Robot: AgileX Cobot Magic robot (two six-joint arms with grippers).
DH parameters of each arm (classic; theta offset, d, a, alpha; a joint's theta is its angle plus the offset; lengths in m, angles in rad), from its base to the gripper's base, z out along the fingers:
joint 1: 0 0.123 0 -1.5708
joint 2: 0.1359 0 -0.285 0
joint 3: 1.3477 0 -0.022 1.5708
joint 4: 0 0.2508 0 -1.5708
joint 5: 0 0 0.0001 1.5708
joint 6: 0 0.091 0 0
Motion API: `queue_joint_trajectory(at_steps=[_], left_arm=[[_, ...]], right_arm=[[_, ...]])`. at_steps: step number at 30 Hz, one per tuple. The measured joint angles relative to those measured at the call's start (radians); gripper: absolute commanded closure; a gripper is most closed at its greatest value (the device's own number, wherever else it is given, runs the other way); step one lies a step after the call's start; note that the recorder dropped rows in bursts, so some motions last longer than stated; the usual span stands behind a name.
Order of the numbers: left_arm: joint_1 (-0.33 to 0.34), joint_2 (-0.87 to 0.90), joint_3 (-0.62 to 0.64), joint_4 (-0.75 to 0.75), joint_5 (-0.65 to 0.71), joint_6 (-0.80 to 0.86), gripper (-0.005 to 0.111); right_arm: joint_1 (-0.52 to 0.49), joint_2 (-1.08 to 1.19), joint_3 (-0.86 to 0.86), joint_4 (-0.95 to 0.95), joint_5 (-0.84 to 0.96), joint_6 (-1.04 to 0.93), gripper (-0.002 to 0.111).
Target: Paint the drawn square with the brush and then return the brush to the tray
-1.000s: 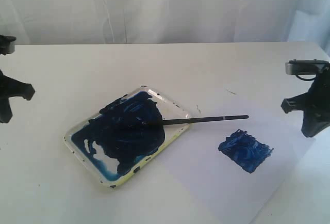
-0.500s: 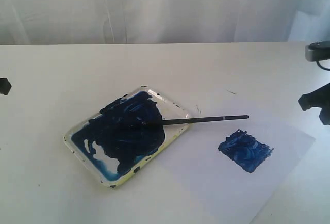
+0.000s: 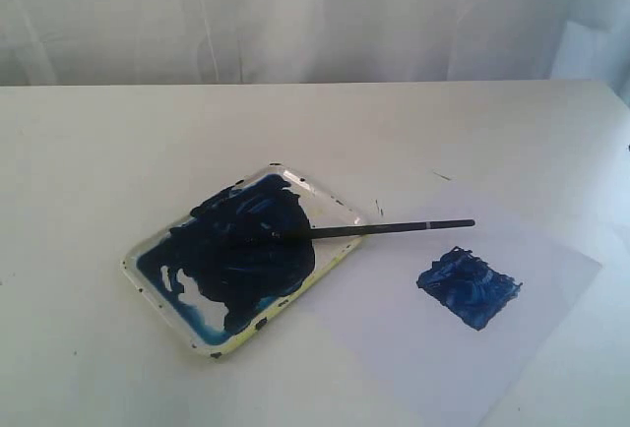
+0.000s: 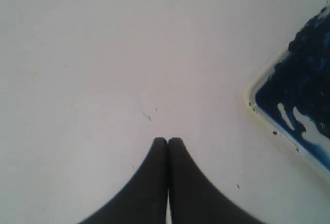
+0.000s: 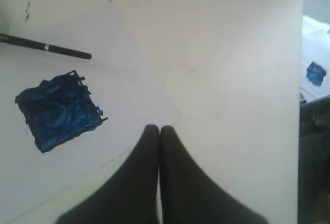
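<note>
Blue-painted square (image 3: 469,286), brush (image 3: 394,226) resting across tray (image 3: 200,297)

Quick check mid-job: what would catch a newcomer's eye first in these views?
The tray, smeared thick with dark blue paint, sits left of centre on the white table. The brush lies with its tip in the tray and its handle sticking out over the rim. To its right, on the paper, the drawn square is filled with rough glossy blue.
</note>
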Motion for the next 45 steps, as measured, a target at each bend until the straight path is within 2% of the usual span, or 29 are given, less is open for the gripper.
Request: queue_joint_trajectory(at_steps=[4, 11, 16, 18, 23, 29, 35, 39, 45], left_arm=[[0.0, -0.261, 0.04, 0.039, -0.057, -0.006, 0.107], [0.0, -0.663, 0.043, 0.039, 0.08, -0.018, 0.107], [0.0, -0.93, 0.125, 0.041, 0.105, -0.022, 0.107], [0.0, -0.985, 0.151, 0.046, 0.109, -0.022, 0.107], [0.0, -1.004, 0.195, 0.063, 0.125, -0.017, 0.107], [0.0, -1.004, 0.301, 0.069, 0.07, -0.014, 0.107], [0.0, -1.004, 0.421, 0.051, 0.068, -0.014, 0.107], [0.0, -1.004, 0.466, 0.042, 0.066, -0.016, 0.107], [0.0, -1.002, 0.524, 0.048, -0.009, -0.016, 0.107]], right_arm=[[0.001, -0.216, 0.028, 0.0, -0.009, 0.0, 0.108], [0.001, -0.626, 0.035, 0.011, -0.005, 0.002, 0.108], [0.001, -0.866, 0.104, 0.021, -0.003, 0.002, 0.108], [0.001, -0.912, 0.136, 0.021, -0.003, 0.002, 0.108], [0.001, -0.99, 0.213, 0.021, -0.008, 0.002, 0.108], [0.001, -0.993, 0.291, 0.021, -0.026, 0.048, 0.108], [0.001, -0.993, 0.431, 0.021, -0.064, 0.107, 0.108], [0.001, -0.993, 0.455, 0.021, -0.07, 0.114, 0.108], [0.001, -0.993, 0.49, 0.064, -0.217, 0.134, 0.108]])
